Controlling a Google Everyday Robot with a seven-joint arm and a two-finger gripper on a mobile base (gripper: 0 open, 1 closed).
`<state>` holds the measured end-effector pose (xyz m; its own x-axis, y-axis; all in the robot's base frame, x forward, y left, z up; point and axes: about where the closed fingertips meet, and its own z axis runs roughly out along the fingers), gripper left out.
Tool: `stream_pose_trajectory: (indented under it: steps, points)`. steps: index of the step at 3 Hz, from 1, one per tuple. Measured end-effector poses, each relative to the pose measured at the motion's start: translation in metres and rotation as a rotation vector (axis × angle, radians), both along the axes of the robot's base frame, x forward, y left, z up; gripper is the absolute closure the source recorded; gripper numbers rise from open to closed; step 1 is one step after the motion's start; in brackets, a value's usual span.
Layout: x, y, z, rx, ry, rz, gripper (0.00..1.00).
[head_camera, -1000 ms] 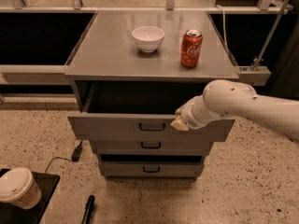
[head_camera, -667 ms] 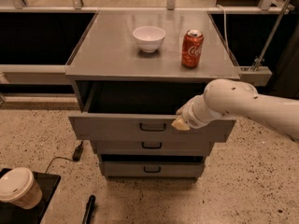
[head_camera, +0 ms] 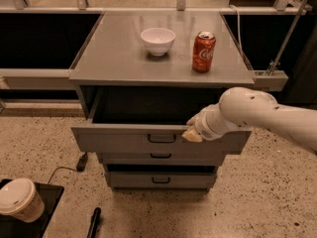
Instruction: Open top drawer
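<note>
The top drawer (head_camera: 124, 139) is seen pulled out beneath the cabinet top (head_camera: 114, 58), its tray exposed. The gripper (head_camera: 192, 133) is placed at its front rim, right of the black handle (head_camera: 162, 138); its grasp cannot be told.

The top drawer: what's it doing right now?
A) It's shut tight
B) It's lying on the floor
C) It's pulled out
C: the top drawer juts out from under the tabletop, its dark tray open to view, and the gripper sits at its front edge.
</note>
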<state>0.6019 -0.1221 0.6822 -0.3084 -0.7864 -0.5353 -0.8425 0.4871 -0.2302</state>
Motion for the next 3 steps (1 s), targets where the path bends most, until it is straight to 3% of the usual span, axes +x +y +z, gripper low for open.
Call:
stream_pose_trajectory:
  steps: [3]
  points:
    - [-0.025, -0.003, -0.003, 0.021, -0.001, 0.002, 1.00]
